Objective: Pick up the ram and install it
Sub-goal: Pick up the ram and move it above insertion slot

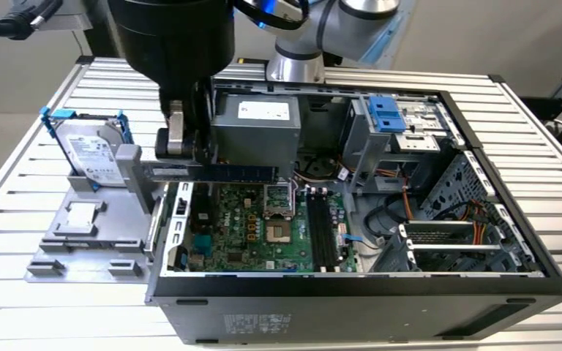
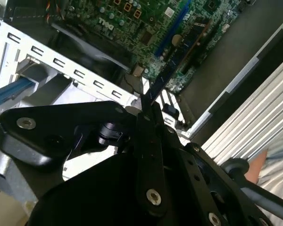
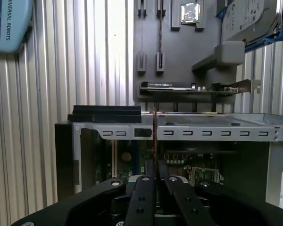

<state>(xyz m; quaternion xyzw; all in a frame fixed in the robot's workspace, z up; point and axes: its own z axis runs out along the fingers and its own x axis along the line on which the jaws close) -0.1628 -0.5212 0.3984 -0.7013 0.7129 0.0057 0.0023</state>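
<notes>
The ram [image 1: 237, 172] is a thin dark bluish stick held level, with its middle in my gripper [image 1: 185, 162]. It reaches toward the exterior view's right, over the left wall of the open computer case [image 1: 359, 289]. It hangs above the green motherboard [image 1: 246, 238], to the exterior view's left of the long black slots [image 1: 321, 235]. In both wrist views the ram shows edge-on, as a thin line [image 3: 154, 136] in the first and a dark strip [image 2: 162, 80] in the second. It runs out from between my black fingers [image 2: 148, 141]. The gripper [image 3: 154, 165] is shut on it.
A hard drive in a blue bracket [image 1: 91, 150] stands on a grey fixture [image 1: 76, 234] left of the case. A grey power supply [image 1: 257, 128] sits right behind the ram. A blue drive bracket [image 1: 383, 113] and cables fill the case's right half. Part of a person [image 2: 273, 165] shows beside the table.
</notes>
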